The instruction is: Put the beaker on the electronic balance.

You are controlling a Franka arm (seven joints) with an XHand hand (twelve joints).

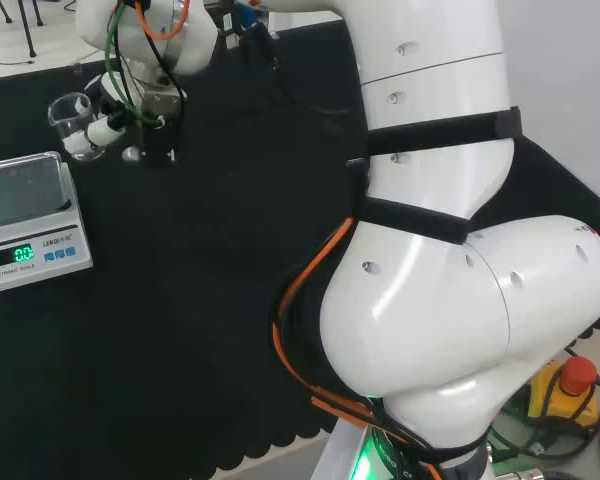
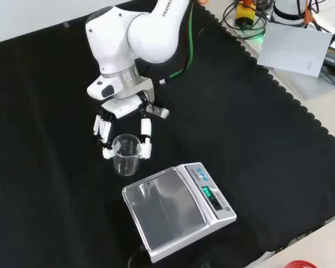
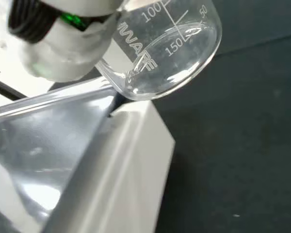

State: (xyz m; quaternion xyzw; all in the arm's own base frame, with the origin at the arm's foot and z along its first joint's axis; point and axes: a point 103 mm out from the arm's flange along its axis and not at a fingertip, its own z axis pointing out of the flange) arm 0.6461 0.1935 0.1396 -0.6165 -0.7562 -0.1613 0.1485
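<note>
A clear glass beaker [image 2: 125,154] hangs above the black cloth, held between the fingers of the hand [image 2: 123,125], which is shut on it. In the head view the beaker [image 1: 70,115] sits at the far left with the hand [image 1: 110,125] beside it. The electronic balance [image 2: 176,209], white with a steel pan and a lit green display, stands just below and right of the beaker in the front view. The head view shows the balance [image 1: 25,225] nearer than the beaker. Close up in the wrist view, the beaker [image 3: 167,48] hovers off the corner of the balance pan [image 3: 53,145].
The arm's white links [image 1: 440,250] fill the right of the head view. Cables, a grey box [image 2: 301,50] and a red stop button [image 1: 578,375] lie off the cloth's scalloped edge. Bare black cloth [image 2: 44,195] surrounds the balance.
</note>
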